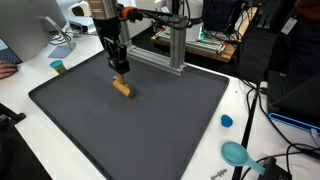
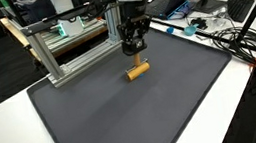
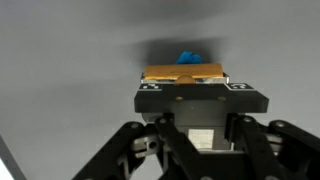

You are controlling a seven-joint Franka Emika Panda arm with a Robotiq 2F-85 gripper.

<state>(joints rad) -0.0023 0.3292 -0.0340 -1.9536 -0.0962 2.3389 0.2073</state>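
Observation:
A short tan wooden roller hangs slightly askew above the back middle of the dark grey mat (image 1: 150, 135) (image 2: 154, 113). My gripper (image 1: 120, 70) (image 2: 136, 52) holds it from straight above, jaws drawn in on its upper part. In the wrist view the roller (image 3: 183, 73) sits directly ahead of the black gripper housing, with a small blue bit (image 3: 190, 56) showing beyond it. The housing hides the fingertips themselves there. The roller's underside appears to be above mat level.
An aluminium frame (image 1: 175, 45) (image 2: 64, 45) stands along the mat's back edge. A blue cap (image 1: 227, 121), a teal object (image 1: 237, 153) and cables (image 2: 229, 37) lie on the white table beside the mat. A green cup (image 1: 58, 67) sits near a monitor.

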